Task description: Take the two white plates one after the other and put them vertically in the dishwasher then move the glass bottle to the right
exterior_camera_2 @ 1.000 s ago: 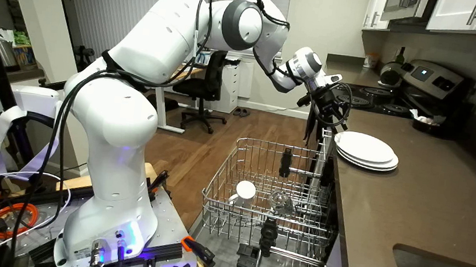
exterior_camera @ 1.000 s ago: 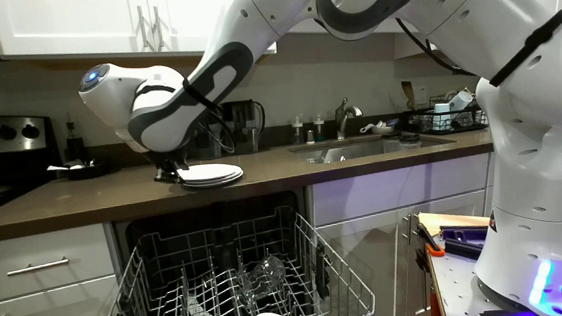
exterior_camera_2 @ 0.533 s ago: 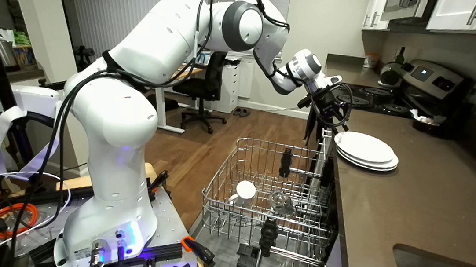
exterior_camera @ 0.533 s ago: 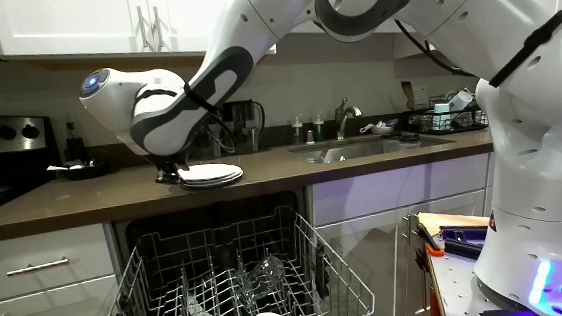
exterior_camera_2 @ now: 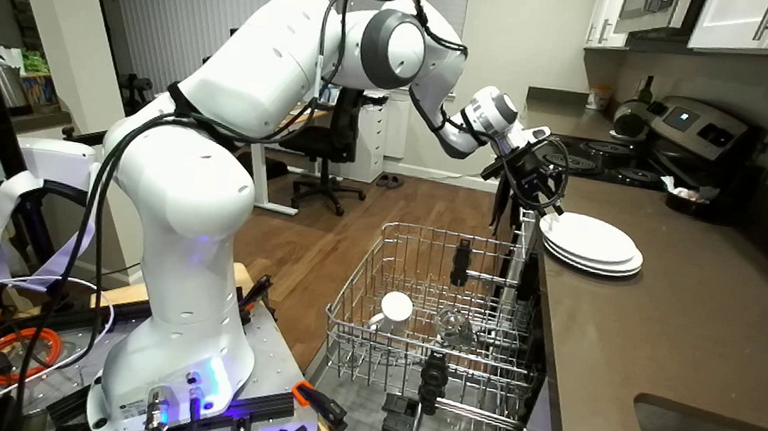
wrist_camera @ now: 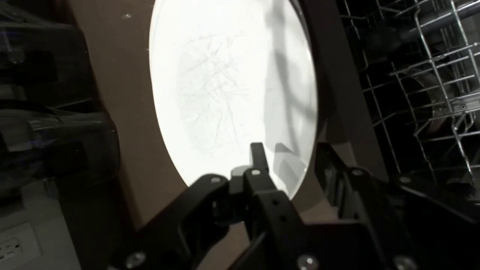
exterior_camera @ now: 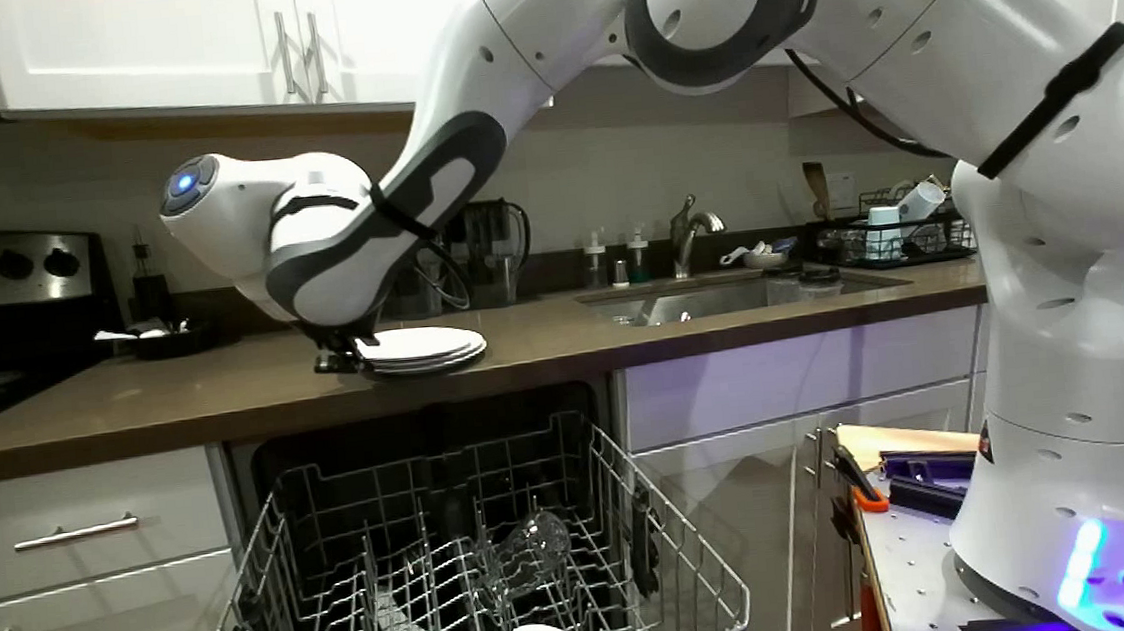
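Note:
Stacked flat near the counter's front edge are the white plates [exterior_camera: 419,343], seen in both exterior views as a stack [exterior_camera_2: 589,237] with its rims one over another. My gripper [exterior_camera: 345,357] reaches down at the stack's edge nearest the stove. In the wrist view the gripper [wrist_camera: 290,149] is open: one finger [wrist_camera: 258,155] stands over the top plate, the other lies just outside its rim. Below the counter is the dishwasher [exterior_camera: 420,422], its wire rack [exterior_camera_2: 425,229] pulled out. A clear glass object [exterior_camera: 538,543] lies in the rack; I cannot tell whether it is the glass bottle.
A white mug [exterior_camera_2: 396,306] sits in the rack. Pitchers [exterior_camera: 492,251] stand at the wall behind the plates. The sink [exterior_camera: 692,305] is farther along the counter [exterior_camera_2: 693,326], and a black pan [exterior_camera: 173,341] lies by the stove.
The arm has sunk a little, and the hand has come slightly lower beside the plates. The plates and the things in the rack stay where they were.

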### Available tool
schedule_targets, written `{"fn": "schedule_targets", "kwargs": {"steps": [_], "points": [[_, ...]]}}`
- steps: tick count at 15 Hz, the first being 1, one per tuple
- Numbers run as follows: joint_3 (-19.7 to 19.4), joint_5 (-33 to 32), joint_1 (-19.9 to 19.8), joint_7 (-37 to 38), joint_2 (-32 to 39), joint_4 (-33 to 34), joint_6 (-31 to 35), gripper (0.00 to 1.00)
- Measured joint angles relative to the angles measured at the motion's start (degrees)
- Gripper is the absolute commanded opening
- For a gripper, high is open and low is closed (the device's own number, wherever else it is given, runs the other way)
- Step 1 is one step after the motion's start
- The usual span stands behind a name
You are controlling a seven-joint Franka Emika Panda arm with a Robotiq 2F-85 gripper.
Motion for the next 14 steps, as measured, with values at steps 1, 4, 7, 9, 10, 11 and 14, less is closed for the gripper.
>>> {"fn": "schedule_targets", "kwargs": {"steps": [1, 4, 7, 9, 10, 11, 14], "points": [[-0.18, -0.93, 0.06, 0.41, 0.38, 0.38, 0.0, 0.12], [-0.33, -2.79, 0.08, 1.71, 1.4, 1.14, 0.0, 0.0], [-0.42, -3.67, 0.28, 2.89, 1.93, 1.61, -0.48, 0.02], [-0.76, -4.37, 0.78, 3.83, 1.93, 2.04, -1.47, 0.02], [-0.79, -4.65, 1.02, 4.23, 1.92, 2.15, -1.97, 0.01], [-0.87, -5.13, 1.38, 4.78, 1.92, 2.2, -2.7, 0.01], [-1.02, -6.52, 2.69, 6.85, 1.73, 2.33, -5.83, 0.01]]}}
